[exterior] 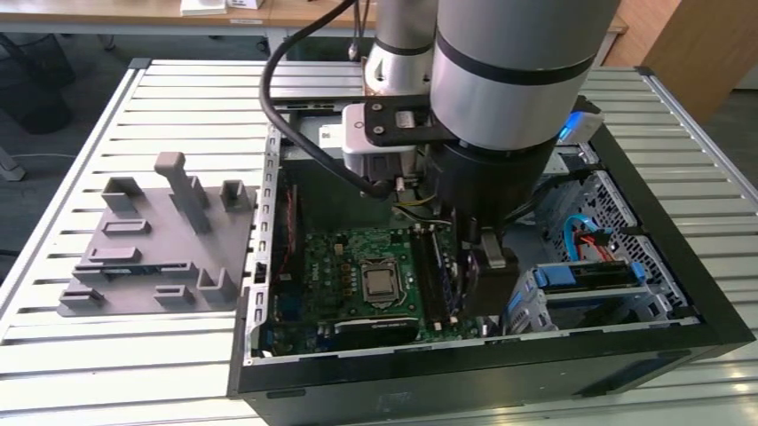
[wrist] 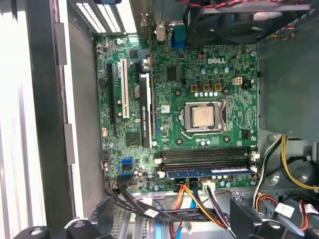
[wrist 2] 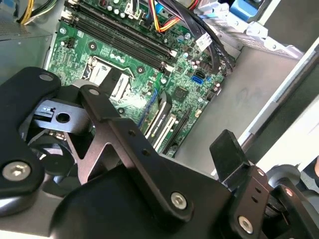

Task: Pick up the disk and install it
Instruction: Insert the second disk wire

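One arm, one gripper (exterior: 488, 277), down inside the one open computer case (exterior: 474, 377), right over the green motherboard (exterior: 355, 275). In the second wrist view its black fingers (wrist 2: 228, 152) stand well apart with nothing between them. One processor chip (exterior: 381, 283) sits mid-board, and one fan (wrist: 234, 20) is cut off at the picture's edge in the first wrist view.

The disk (exterior: 587, 276) looks to be the blue-edged slab lodged in the silver cage (exterior: 592, 306), just beside the gripper on the exterior view's right. It is seen edge-on, so that's hard to confirm. The arm hides the case's middle.

One grey holder block (exterior: 154, 257) lies on the white slatted table (exterior: 119, 355). Beyond it are dark floor and a wooden desk (exterior: 237, 13).
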### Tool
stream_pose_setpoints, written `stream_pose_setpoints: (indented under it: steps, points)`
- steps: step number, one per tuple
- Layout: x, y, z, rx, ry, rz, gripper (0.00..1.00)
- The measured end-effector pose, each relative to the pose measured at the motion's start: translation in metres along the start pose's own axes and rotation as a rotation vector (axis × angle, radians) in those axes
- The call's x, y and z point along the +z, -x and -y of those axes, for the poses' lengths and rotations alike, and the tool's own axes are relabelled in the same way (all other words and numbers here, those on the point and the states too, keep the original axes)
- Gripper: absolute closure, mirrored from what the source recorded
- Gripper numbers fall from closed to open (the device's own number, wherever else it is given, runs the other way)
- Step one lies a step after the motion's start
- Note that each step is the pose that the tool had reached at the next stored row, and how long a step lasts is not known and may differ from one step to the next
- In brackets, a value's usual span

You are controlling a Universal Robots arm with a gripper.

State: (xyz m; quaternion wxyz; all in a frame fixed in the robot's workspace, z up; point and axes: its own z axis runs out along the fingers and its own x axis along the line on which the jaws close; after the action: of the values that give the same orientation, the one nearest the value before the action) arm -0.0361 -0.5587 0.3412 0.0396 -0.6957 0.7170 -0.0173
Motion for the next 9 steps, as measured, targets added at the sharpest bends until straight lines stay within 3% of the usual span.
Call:
stream_pose_setpoints:
  steps: [4, 7, 9]
  points:
    - [-0.0067, 0.0002, 0.0005, 0.0, 0.0, -0.0002, 0.01]
    - [-0.0067, 0.0002, 0.0005, 0.0, 0.0001, 0.0001, 0.02]
    - [-0.0067, 0.0002, 0.0006, 0.0, 0.0001, 0.0, 0.15]
